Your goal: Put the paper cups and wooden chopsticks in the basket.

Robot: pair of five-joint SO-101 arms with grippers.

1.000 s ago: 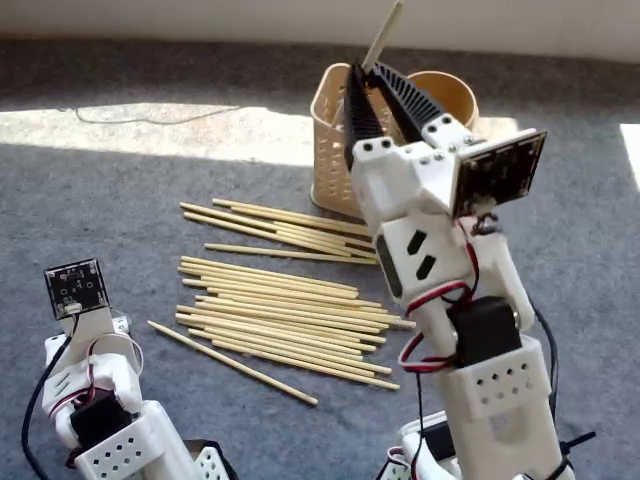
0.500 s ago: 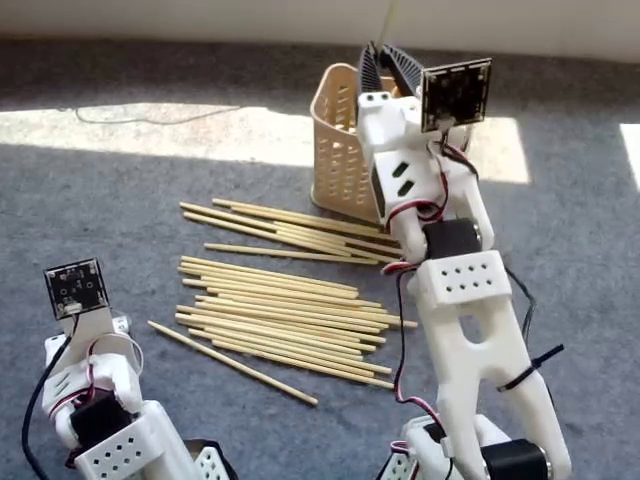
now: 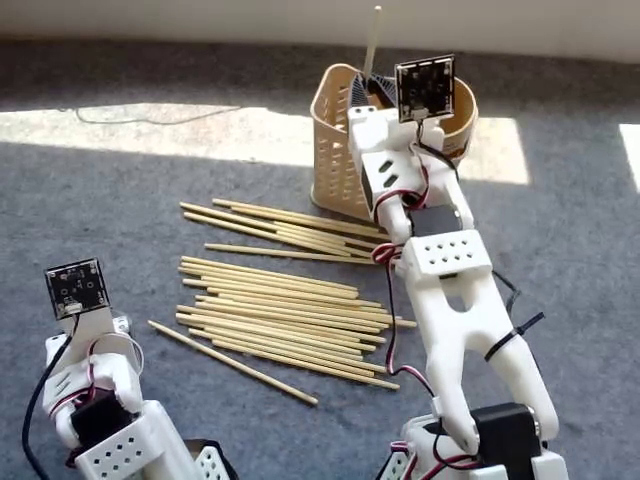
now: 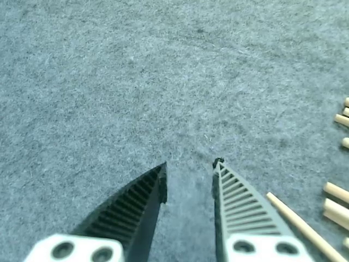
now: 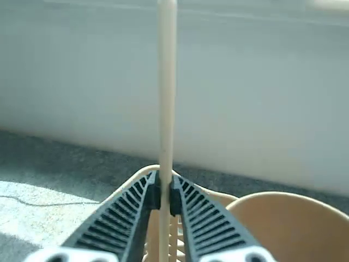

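Right gripper (image 5: 164, 188) sits over the basket (image 3: 335, 160) at the top centre of the high view, its fingers clamped tight on a single chopstick (image 5: 166, 82) that stands upright between them, with the paper cup (image 3: 465, 110) at the basket's right side. The loose chopsticks (image 3: 280, 310) lie spread across the grey surface (image 3: 150, 200) mid-frame, just below and left of the basket. Down in the lower left corner, the left gripper (image 4: 188, 166) hangs over the surface, fingers parted and gripping nothing.
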